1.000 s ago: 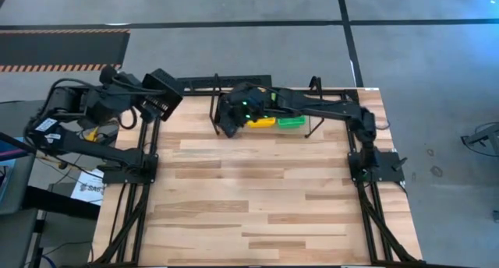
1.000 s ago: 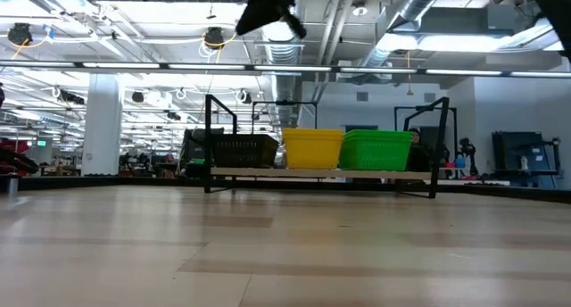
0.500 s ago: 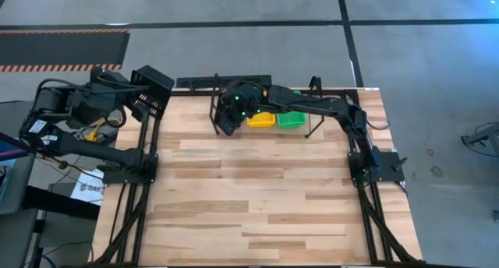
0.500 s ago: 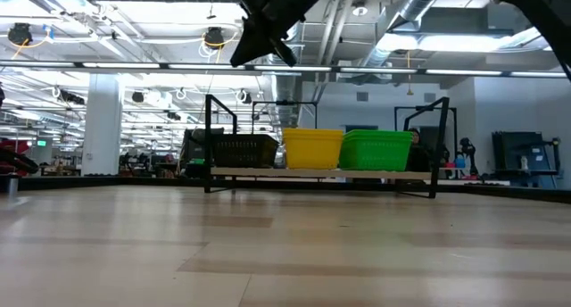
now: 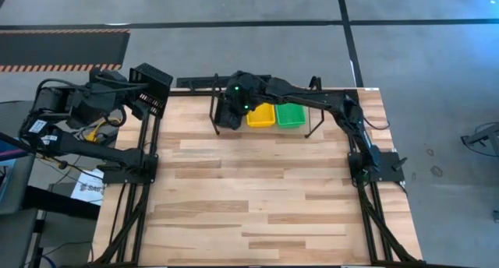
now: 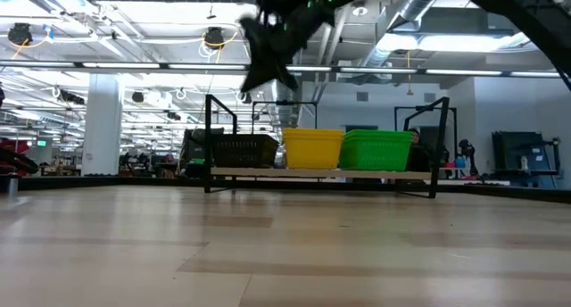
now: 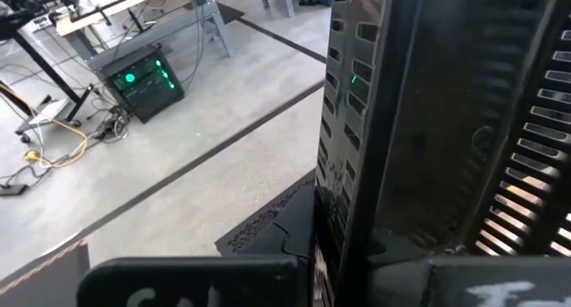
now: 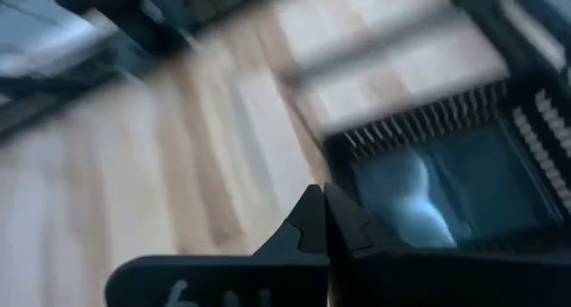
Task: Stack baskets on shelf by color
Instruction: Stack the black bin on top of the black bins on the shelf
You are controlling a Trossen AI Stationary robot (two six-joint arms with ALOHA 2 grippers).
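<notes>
Along the far edge of the table (image 5: 257,198) stands the shelf (image 6: 321,173), carrying a black basket stack (image 6: 243,151) at left, a yellow basket stack (image 6: 312,149) in the middle and a green basket stack (image 6: 376,150) at right. Right gripper (image 5: 226,116) hangs above the black stack, fingers closed and empty. Left gripper (image 5: 140,104), beyond the table's far left corner, is clamped on a separate black basket (image 5: 152,89), held off the table.
</notes>
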